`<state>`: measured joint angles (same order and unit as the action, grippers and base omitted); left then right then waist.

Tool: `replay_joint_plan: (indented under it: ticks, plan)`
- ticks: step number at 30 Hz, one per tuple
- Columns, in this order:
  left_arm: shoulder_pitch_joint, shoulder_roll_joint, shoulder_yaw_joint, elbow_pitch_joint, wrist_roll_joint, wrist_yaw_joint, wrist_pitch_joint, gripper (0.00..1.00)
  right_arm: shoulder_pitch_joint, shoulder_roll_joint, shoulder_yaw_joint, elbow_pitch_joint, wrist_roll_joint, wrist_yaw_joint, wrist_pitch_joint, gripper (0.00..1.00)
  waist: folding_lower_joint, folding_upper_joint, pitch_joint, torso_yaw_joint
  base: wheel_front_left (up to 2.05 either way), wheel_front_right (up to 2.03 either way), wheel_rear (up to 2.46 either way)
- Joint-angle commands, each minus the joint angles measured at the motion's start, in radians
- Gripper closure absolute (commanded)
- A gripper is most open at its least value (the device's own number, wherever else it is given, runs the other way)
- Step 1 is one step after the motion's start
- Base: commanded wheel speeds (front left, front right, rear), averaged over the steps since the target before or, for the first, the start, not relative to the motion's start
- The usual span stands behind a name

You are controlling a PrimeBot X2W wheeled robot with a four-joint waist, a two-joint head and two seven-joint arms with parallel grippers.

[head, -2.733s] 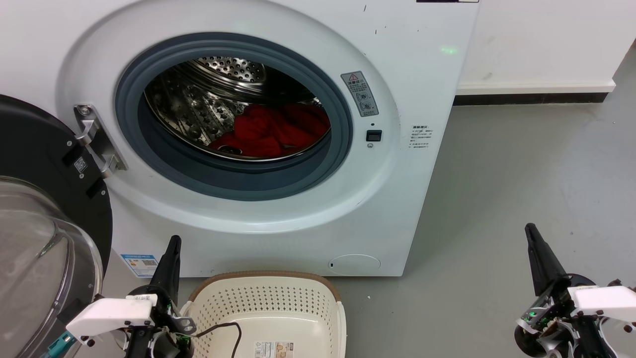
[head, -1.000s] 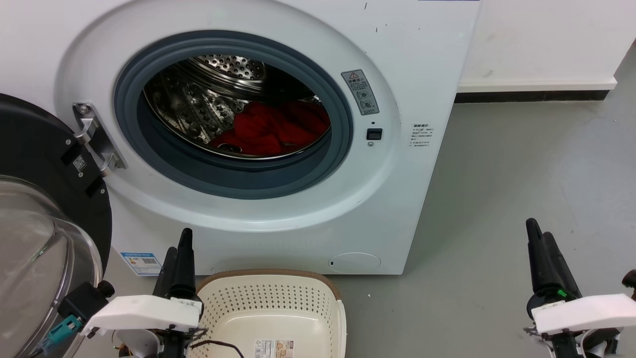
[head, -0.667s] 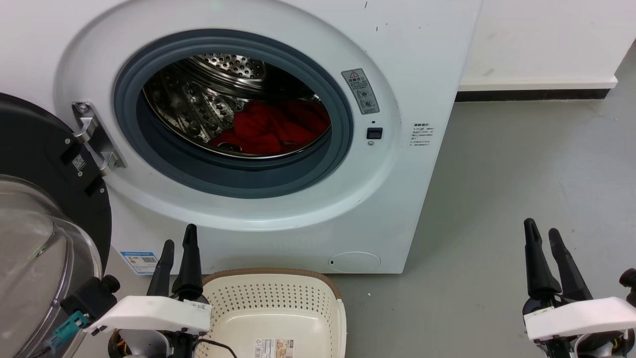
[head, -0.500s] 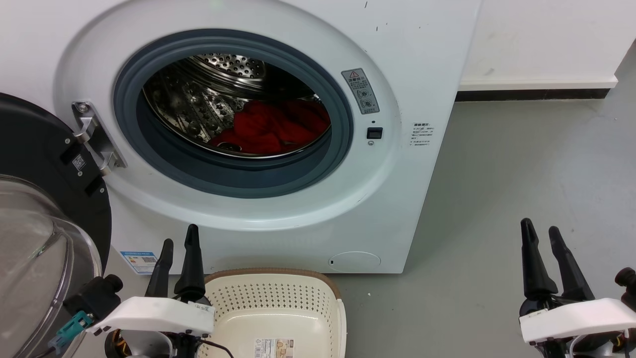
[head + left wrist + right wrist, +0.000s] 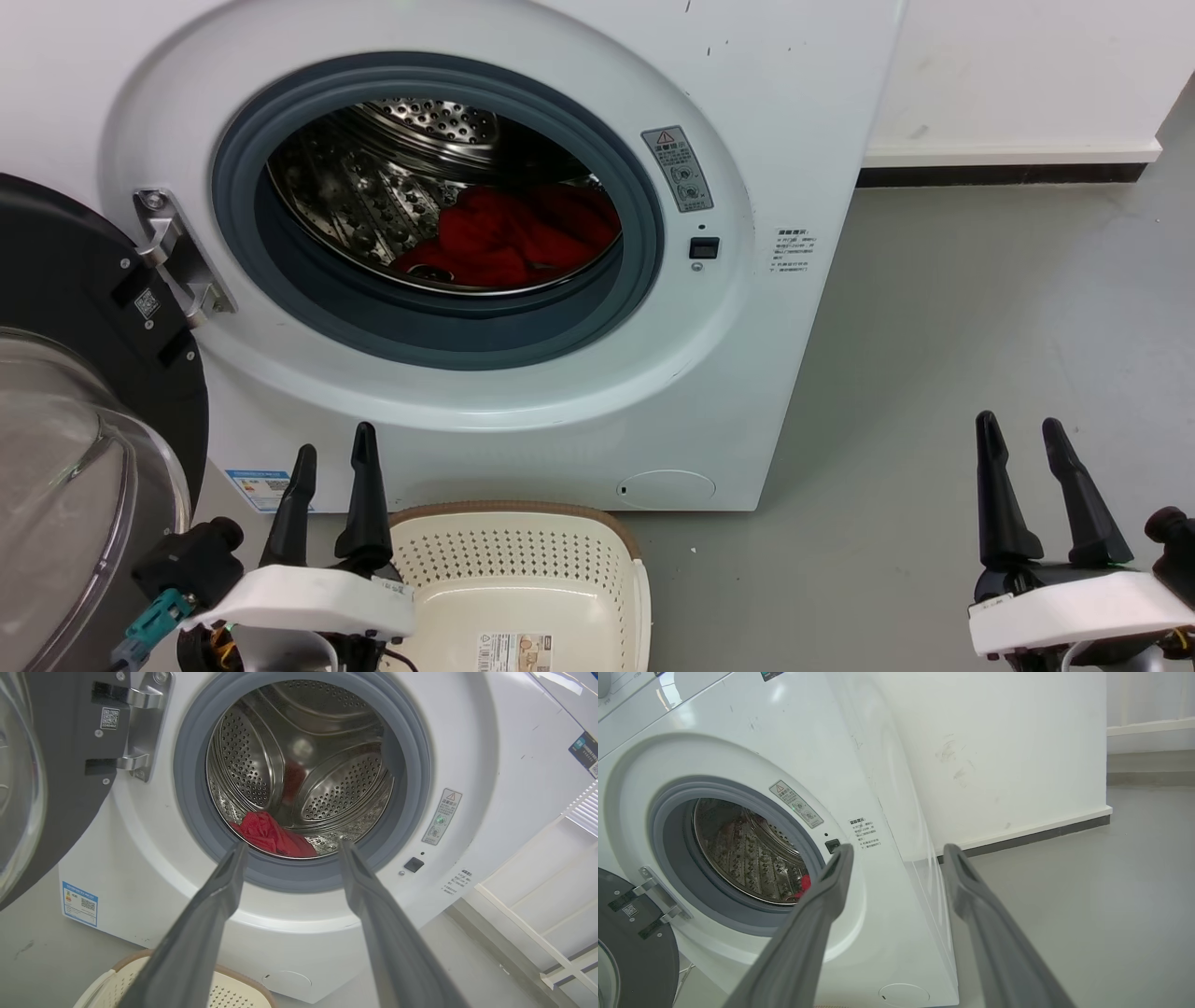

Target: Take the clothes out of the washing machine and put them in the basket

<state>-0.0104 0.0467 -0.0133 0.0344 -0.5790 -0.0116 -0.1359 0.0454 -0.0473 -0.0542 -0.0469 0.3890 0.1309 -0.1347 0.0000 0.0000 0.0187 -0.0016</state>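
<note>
red clothes (image 5: pixel 509 238) lying inside the washing machine (image 5: pixel 766 140) drum, basket (image 5: pixel 504 511) sitting just before it, left tool (image 5: pixel 334 441) and right tool (image 5: pixel 1018 422) both hovering released, holding nothing

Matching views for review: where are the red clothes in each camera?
Head view: clothes low right in the drum.
Left wrist view: clothes at drum bottom, left of centre.
Right wrist view: clothes, a sliver at drum's lower right.
Shared landmark: warning sticker right of the drum.
</note>
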Motion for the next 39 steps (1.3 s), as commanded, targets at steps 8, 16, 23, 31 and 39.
replay_joint_plan:
  ticks: [8, 16, 23, 31, 39]
  plan:
    - [0.013, 0.004, -0.008, -0.023, 0.111, 0.006, -0.031, 0.00, 0.018, -0.005, 0.008, -0.041, -0.125, 0.000, -0.032, 0.00, 0.0000, 0.0000, 0.001, 0.000, 0.00, 0.00, 0.00]
    - [0.021, 0.004, -0.014, -0.023, 0.180, 0.012, -0.050, 0.00, 0.032, -0.005, 0.012, -0.061, -0.205, 0.000, -0.051, 0.00, 0.0000, 0.0000, 0.004, -0.002, 0.00, 0.00, 0.00]
    - [0.032, 0.004, -0.017, -0.028, 0.232, 0.014, -0.066, 0.00, 0.044, -0.005, 0.022, -0.078, -0.272, 0.000, -0.068, 0.00, 0.0000, 0.0000, 0.005, -0.002, 0.00, 0.00, 0.00]
    - [0.040, 0.004, -0.021, -0.035, 0.294, 0.014, -0.083, 0.00, 0.056, -0.005, 0.019, -0.089, -0.327, 0.000, -0.085, 0.00, 0.0000, 0.0000, 0.007, -0.001, 0.00, 0.00, 0.00]
    - [0.051, 0.005, -0.023, -0.039, 0.353, 0.014, -0.099, 0.00, 0.067, -0.004, 0.026, -0.101, -0.393, 0.000, -0.100, 0.00, 0.0000, 0.0000, 0.007, 0.001, 0.00, 0.00, 0.00]
